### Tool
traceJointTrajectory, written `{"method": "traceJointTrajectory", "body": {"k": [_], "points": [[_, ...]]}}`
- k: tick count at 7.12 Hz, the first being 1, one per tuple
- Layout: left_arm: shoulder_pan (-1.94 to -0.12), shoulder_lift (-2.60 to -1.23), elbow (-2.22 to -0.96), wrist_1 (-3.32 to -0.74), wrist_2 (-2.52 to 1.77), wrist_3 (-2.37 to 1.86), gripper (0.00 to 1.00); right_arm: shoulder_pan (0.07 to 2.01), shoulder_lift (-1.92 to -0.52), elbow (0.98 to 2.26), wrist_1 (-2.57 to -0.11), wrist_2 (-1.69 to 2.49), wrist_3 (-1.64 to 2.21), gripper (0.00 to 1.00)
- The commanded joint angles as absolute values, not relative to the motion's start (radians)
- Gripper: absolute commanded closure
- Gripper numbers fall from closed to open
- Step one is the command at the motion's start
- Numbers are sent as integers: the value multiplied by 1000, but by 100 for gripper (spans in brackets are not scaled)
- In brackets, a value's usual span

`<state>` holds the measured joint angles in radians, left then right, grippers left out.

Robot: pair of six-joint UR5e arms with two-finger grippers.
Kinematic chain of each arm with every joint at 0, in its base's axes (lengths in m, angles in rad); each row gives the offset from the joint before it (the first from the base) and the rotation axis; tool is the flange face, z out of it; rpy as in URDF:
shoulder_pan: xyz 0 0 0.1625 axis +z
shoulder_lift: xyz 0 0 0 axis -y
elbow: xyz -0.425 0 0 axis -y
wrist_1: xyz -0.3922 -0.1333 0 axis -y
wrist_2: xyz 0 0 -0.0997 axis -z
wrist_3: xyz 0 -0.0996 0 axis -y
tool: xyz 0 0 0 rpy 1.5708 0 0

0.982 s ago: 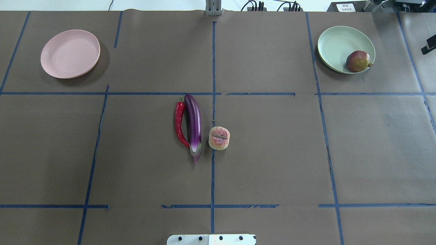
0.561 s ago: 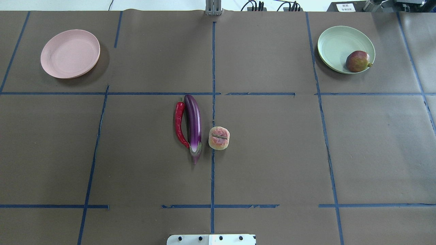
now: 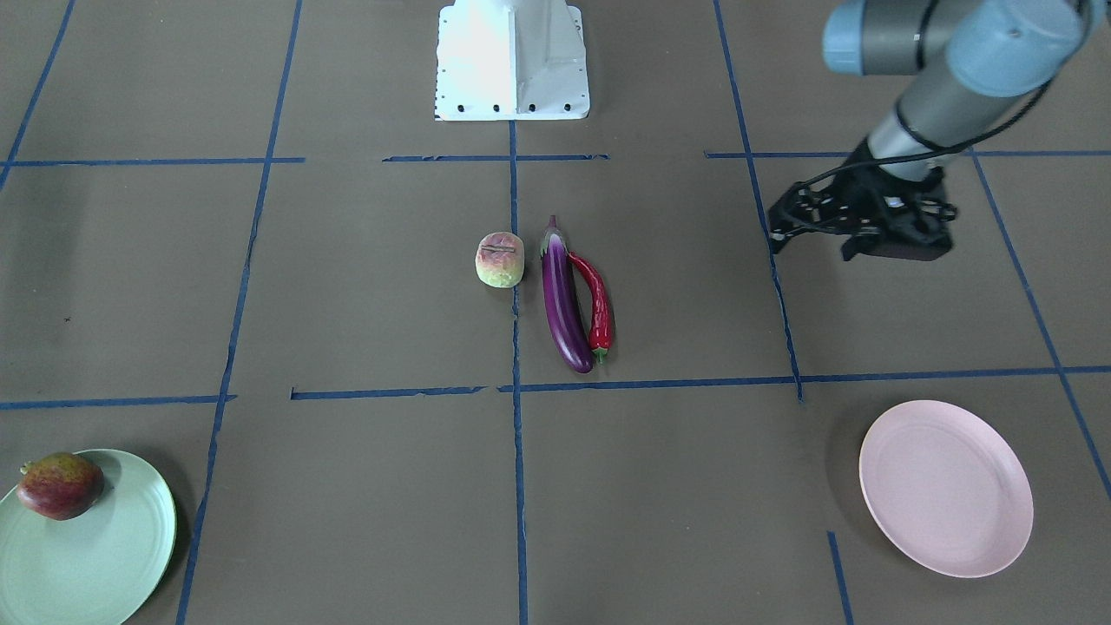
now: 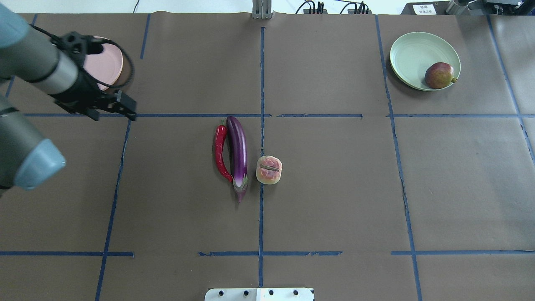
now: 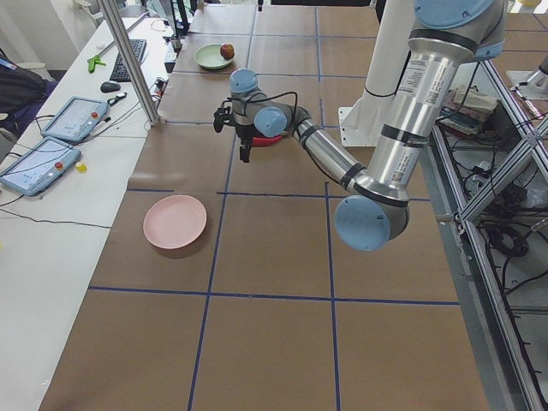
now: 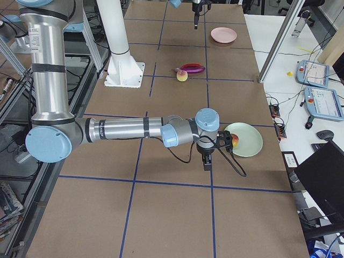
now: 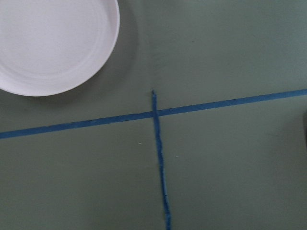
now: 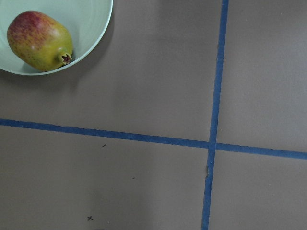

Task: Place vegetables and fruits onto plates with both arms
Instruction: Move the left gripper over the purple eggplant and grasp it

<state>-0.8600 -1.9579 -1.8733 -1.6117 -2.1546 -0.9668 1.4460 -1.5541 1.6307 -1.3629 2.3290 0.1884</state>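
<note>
Here the left pincer hangs over the worktop, near the pink plate in the far left corner. Its jaws are apart. The right pincer hangs beside the green plate in the far right corner, its jaws also apart. The dark fruit lies on that plate. Mid-worktop lies the eggplant, with the chili against its left-edge side and the pale fruit just beside its right-edge side.

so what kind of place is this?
Probably a robotics lab work cell: the left arm over a paper-covered table marked with a blue tape grid, and teach pendants on a side bench.
</note>
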Motion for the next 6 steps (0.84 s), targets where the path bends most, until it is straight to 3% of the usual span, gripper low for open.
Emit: {"method": "traceJointTrajectory", "body": {"k": [1,3,6], "points": [[-677,-2197,-1682,-1614,-1978,-1272,0,1445,-1554,1631,-1362,2330,190,0],[-602,-2354,-1478,-1629,-1903,-1354,0,1445,-1554,1631,-1359,2330,190,0],[-537,-2408,-1401,-1632,-1853,-1404,6,1445,-1554,1629,-1356,2329,190,0]]}}
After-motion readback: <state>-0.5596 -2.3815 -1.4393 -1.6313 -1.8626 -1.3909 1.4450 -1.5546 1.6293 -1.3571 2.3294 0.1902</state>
